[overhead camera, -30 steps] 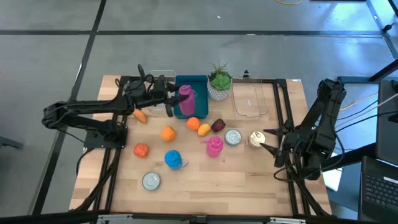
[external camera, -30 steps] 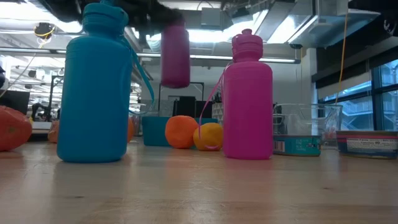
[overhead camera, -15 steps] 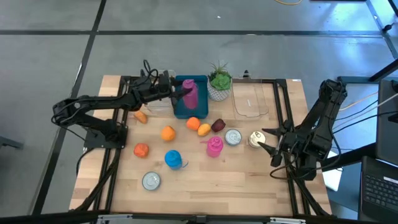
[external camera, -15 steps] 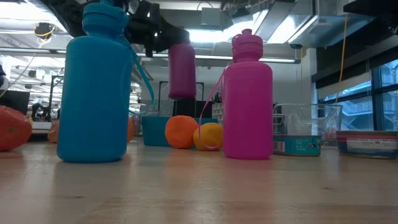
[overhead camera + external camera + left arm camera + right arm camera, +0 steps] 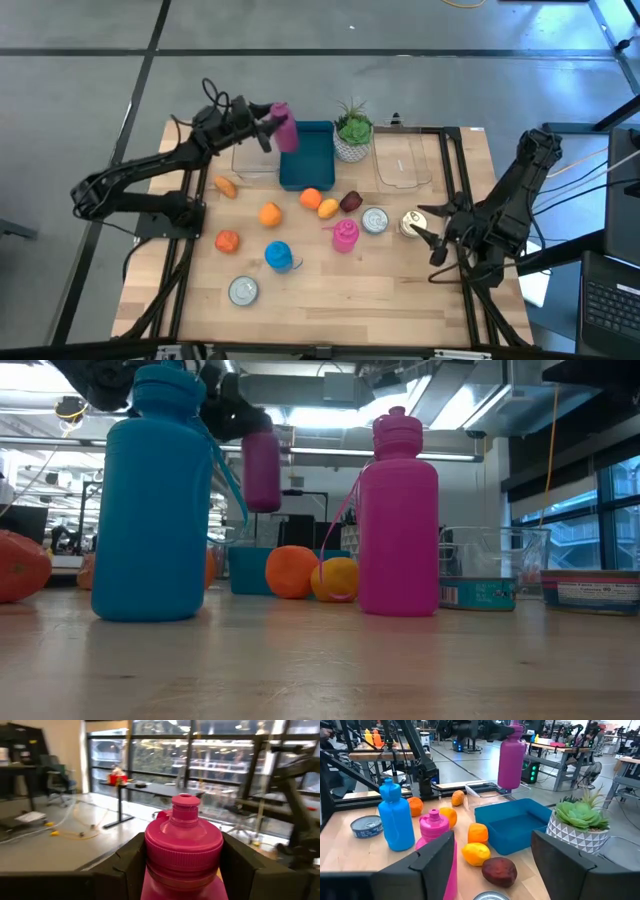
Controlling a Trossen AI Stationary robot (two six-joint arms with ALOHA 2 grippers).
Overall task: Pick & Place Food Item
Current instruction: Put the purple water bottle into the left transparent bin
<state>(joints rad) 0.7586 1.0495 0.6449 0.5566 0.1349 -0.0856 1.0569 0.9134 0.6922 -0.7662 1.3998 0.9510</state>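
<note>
Since half a second ago my left gripper has swung the magenta bottle off the middle of the blue bin toward that bin's far left corner, and it now hangs in the air just over the rim, beside the clear tray. My fingers are clamped on the bottle's body just under its cap, one on each side, and the bottle hangs upright, clear of the table.

Nearest the front edge of the table lies a tin can. Just behind it stands the blue bottle, with a red-orange fruit to its left. The pink bottle stands near the middle, with a second can to its right and a dark red fruit just behind it. An orange sits left of centre, a yellow-orange fruit is just beside the dark one, and another orange rests against the bin's near wall. A small orange piece lies apart, close to my left arm.

My right gripper waits at the right side with its fingers spread and nothing between them, next to a third can. At the far edge are a potted plant and a clear lidded container.
</note>
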